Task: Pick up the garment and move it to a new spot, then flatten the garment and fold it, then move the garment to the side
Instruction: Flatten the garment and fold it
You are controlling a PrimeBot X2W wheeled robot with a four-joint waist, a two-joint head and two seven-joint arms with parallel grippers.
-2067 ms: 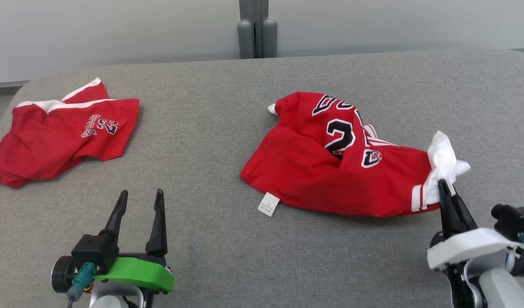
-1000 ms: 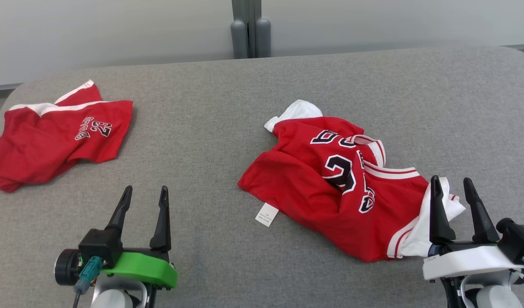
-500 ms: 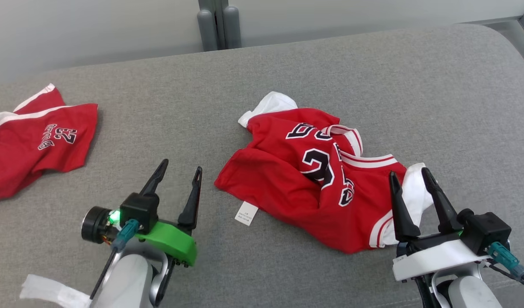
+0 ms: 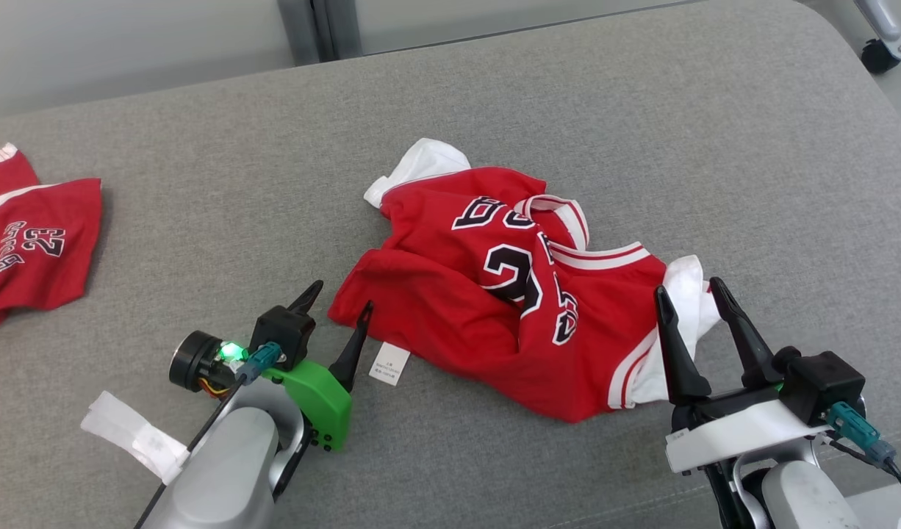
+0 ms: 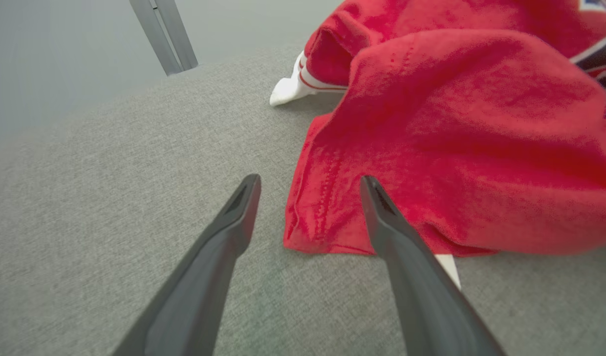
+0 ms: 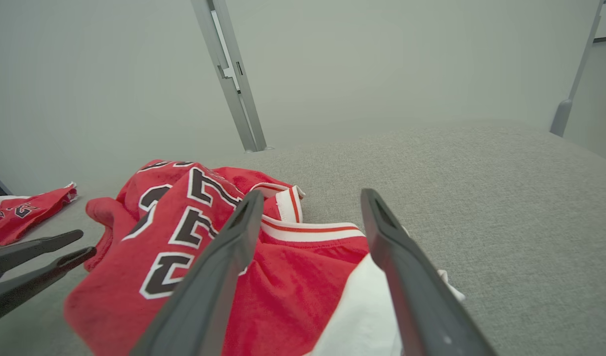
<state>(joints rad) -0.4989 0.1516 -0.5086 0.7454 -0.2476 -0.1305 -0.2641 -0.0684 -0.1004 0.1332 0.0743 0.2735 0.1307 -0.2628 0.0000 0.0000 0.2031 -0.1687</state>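
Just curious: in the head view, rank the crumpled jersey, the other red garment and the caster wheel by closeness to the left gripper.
1. Crumpled jersey: its corner lies by the left gripper.
2. Other red garment: far left.
3. Caster wheel: far upper right.

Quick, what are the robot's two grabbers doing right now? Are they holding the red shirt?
Left gripper: open, holding nothing, at the red jersey's corner.
Right gripper: open, holding nothing.

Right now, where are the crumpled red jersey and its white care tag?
crumpled red jersey (image 4: 436,316), head view, plain red lower panel.
white care tag (image 4: 389,364), head view, tag's middle.
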